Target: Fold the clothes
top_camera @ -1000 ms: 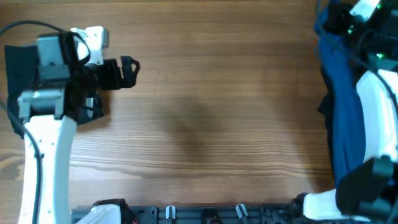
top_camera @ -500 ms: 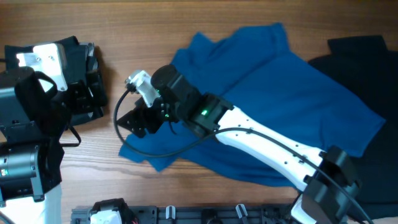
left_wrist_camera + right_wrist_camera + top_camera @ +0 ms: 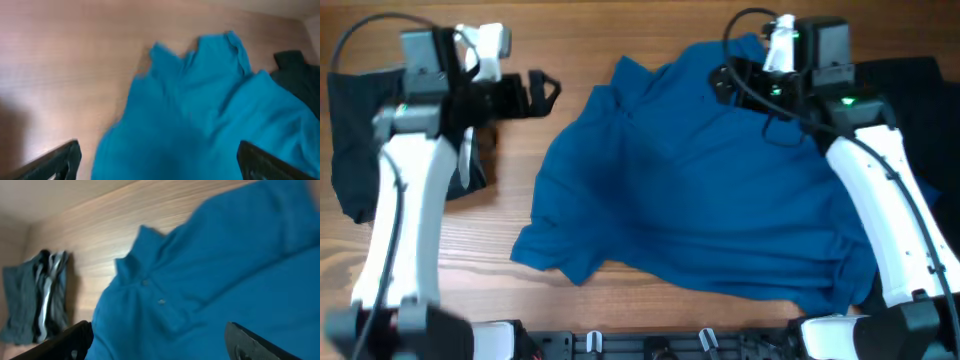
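Our plain medium-blue short-sleeved fabric shirt (image 3: 700,200) sprawls rumpled at centre, collar toward the far edge, hem toward the near-right corner, our right gripper (image 3: 157,330) nearer over the collar end, left gripper (image 3: 157,150) just off its far-left side, both spread wide and empty, with bare wooden counter (image 3: 480,290) open toward the left edge.

Plain blue shirt on light wood, dark cloth at both edges

The shirt (image 3: 700,190) is a plain medium blue, its small buttons (image 3: 161,301) pale; the table (image 3: 590,40) is light brown with fine grain lines; the black garment (image 3: 910,80) lies at the upper right of the overhead frame; the charcoal garment (image 3: 37,297), left in the right wrist frame, shows pale stripes; the left arm (image 3: 405,200) and right arm (image 3: 880,200) are white with black joints.
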You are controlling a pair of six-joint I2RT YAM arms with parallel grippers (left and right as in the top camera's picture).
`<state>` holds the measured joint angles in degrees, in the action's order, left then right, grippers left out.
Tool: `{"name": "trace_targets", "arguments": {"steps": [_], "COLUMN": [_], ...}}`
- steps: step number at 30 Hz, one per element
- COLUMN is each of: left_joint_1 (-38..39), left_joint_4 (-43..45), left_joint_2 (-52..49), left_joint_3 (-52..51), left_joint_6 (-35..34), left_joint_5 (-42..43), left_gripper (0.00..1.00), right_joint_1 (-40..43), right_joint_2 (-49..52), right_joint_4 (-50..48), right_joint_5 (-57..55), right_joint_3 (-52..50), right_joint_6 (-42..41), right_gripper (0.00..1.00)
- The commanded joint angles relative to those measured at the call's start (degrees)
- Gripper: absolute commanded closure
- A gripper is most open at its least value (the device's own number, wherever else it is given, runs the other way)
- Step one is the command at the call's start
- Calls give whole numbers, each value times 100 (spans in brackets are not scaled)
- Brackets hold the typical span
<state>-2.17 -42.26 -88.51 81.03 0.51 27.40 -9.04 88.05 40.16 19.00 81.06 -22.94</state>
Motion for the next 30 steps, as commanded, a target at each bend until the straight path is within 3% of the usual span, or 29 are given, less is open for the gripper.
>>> {"name": "trace_targets", "arguments": {"steps": [1, 3, 4, 6, 9, 11, 14, 17, 20, 23, 26, 30], "left_joint_1": [409, 848, 999, 1322, 1657, 1729, 1600, 997, 291, -149, -52, 503], "left_joint_4": [813, 1696, 1937, 2529, 2953, 3038, 2839, 2177, 1856, 1755, 2015, 2643], "left_joint_2": [-1064, -1930, -2168, -2758, -3388, -3709, -4076, -4133, -4009, -3399, -2743, -2520], "left_joint_3": [52, 52, 52, 52, 52, 52, 52, 52, 55, 66, 63, 63], "left_joint_6": [28, 28, 28, 28, -61, -133, -1139, -1963, -1943, -1875, -1672, -1193], "left_joint_5": [560, 557, 557, 531, 199, -446, -2428, -3480, -3128, -2015, -935, -520], "left_gripper": [29, 68, 83, 96, 96, 96, 96, 96, 96, 91, 80, 82], "right_joint_1": [304, 378, 376, 376, 376, 376, 376, 376, 376, 376, 378, 378], "right_joint_2": [-79, -63, -61, -28, -15, -2, 28, 92, 160, 247, 299, 374], "right_joint_4": [-7, -2, 0, 4, 7, 4, 26, 166, 459, 627, 662, 713], "right_joint_5": [-90, -219, -256, -295, -299, -345, -511, -564, -809, -1034, -1054, -1054], "right_joint_3": [35, 31, 31, 31, 22, 20, 20, 20, 2, 0, -2, -2], "right_joint_6": [-103, -103, -101, -44, 129, 197, 201, 380, 494, 494, 492, 492], "right_gripper": [11, 11, 11, 11, 11, 11, 11, 11, 11, 11, 10, 10]}}
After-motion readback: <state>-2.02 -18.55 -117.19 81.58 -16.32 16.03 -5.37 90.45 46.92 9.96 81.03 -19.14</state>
